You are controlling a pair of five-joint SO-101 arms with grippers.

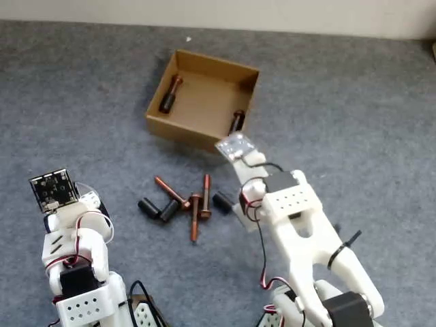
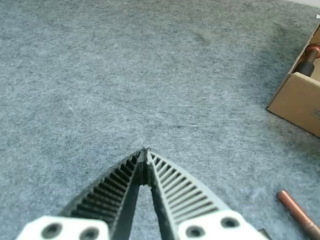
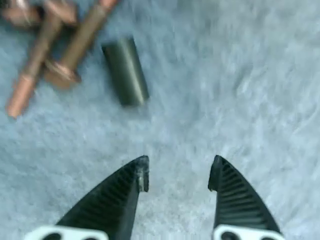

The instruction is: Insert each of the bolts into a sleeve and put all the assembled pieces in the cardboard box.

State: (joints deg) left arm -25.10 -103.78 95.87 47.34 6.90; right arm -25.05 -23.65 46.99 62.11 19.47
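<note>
Right claw (image 3: 179, 167) agape over carpet (image 3: 250, 75) near sleeve (image 3: 125, 71) and bolts (image 3: 82, 37); left claw (image 2: 145, 151) clenched, empty.

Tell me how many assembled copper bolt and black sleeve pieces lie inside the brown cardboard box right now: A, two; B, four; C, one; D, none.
A: in the high view the brown cardboard box holds two, the first assembled piece by its left wall and the second assembled piece in its near right corner.
</note>
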